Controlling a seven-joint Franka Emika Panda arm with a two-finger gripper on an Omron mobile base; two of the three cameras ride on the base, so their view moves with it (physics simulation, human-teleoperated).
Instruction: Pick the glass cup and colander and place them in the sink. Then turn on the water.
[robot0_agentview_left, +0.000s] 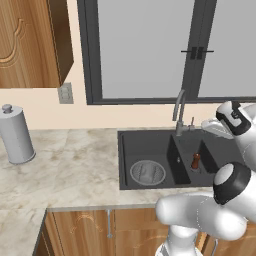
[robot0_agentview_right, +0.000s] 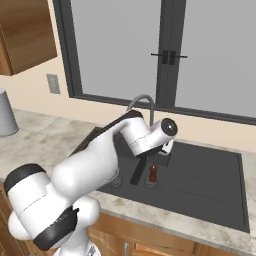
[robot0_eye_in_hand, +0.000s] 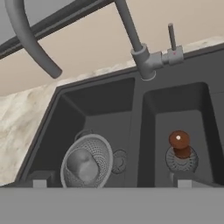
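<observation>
We count one round grey perforated metal colander (robot0_eye_in_hand: 87, 161), lying in the left basin of the one dark charcoal double-basin sink (robot0_eye_in_hand: 140, 94); inside it sits one small translucent grey glass cup (robot0_eye_in_hand: 82, 166); one brown wooden pepper mill (robot0_eye_in_hand: 180, 144) stands on the right basin's drain, at three o'clock from the colander; one slim grey faucet (robot0_eye_in_hand: 136, 46) rises at twelve o'clock; the two-finger gripper (robot0_eye_in_hand: 110, 183) hangs above the sink, jaws apart, holding nothing.

Glass cup (robot0_eye_in_hand: 82, 168) inside colander (robot0_eye_in_hand: 97, 146), left basin of sink (robot0_eye_in_hand: 138, 113).
</observation>
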